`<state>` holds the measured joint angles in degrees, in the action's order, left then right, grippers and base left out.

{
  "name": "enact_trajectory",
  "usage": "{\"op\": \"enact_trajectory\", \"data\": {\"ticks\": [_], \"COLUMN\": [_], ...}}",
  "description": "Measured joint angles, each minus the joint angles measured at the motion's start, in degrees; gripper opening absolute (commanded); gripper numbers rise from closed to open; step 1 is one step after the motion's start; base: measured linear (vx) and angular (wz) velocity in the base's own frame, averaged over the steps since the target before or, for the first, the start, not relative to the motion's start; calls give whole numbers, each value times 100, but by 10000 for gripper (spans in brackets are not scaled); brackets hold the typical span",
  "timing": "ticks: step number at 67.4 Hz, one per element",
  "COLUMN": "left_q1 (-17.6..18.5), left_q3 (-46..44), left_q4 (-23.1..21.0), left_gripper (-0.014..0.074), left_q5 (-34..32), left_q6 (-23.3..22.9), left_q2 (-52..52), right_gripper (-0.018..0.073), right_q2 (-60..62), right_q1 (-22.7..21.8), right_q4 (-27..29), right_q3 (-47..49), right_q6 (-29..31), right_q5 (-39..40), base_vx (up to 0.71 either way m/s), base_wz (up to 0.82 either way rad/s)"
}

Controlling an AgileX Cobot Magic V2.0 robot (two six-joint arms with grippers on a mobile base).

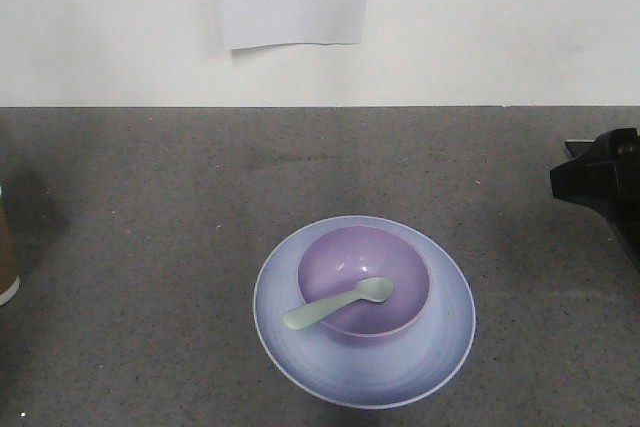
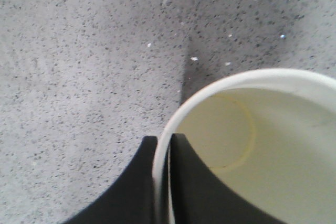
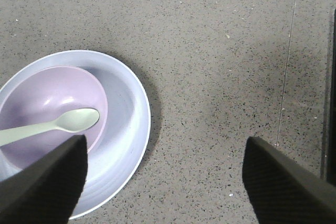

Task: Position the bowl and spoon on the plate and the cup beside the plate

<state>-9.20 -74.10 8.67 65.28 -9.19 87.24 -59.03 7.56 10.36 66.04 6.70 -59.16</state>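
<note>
On the speckled grey worktop (image 1: 150, 247), the deep, glossy lavender plastic bowl (image 1: 364, 287) already sits on the wider periwinkle plastic plate (image 1: 364, 372), with the pale mint-green plastic spoon (image 1: 338, 305) resting in the bowl, its handle over the rim. What remains, by my reading, is the tall kraft-brown paper cup (image 2: 262, 145) (white inside, empty), which stands well apart at the far left edge. The left tool (image 2: 161, 182) pinches the cup's rim, while the right tool (image 3: 163, 182) hangs open beside the plate, holding nothing.
</note>
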Motion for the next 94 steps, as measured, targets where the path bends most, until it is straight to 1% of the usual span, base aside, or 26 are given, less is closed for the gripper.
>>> {"op": "enact_trajectory", "data": {"ticks": [6, 10, 21, 28, 33, 50, 54, 66, 82, 94], "left_q1": [0, 0, 6, 159, 344, 1108, 1335, 1850, 2407, 2651], "left_q3": [0, 5, 11, 11, 11, 11, 11, 11, 11, 11], "left_q4": [-173, -358, -1169, -1611, -1803, -1974, -2013, -2029, -2039, -2039], "left_gripper": [-8, -8, -8, -8, -8, -8, -8, -8, -8, -8], "left_q5": [-43, -43, -50, -50, -37, -10, -66, -113, -251, -346], "left_q6": [32, 183, 604, 874, 974, 1018, 1018, 1018, 1018, 1018], "left_q2": [-67, -157, -495, -731, -809, -833, -833, -809, -571, -267], "right_gripper": [591, 591, 591, 591, 591, 591, 591, 591, 591, 591], "right_q2": [0, 0, 0, 0, 0, 0, 0, 0, 0, 0], "right_q1": [0, 0, 0, 0, 0, 0, 0, 0, 0, 0], "right_q4": [0, 0, 0, 0, 0, 0, 0, 0, 0, 0], "right_q3": [0, 0, 0, 0, 0, 0, 0, 0, 0, 0], "right_q6": [0, 0, 0, 0, 0, 0, 0, 0, 0, 0], "right_q5": [0, 0, 0, 0, 0, 0, 0, 0, 0, 0], "base_vx": [0, 0, 0, 0, 0, 0, 0, 0, 0, 0], "base_wz": [0, 0, 0, 0, 0, 0, 0, 0, 0, 0]}}
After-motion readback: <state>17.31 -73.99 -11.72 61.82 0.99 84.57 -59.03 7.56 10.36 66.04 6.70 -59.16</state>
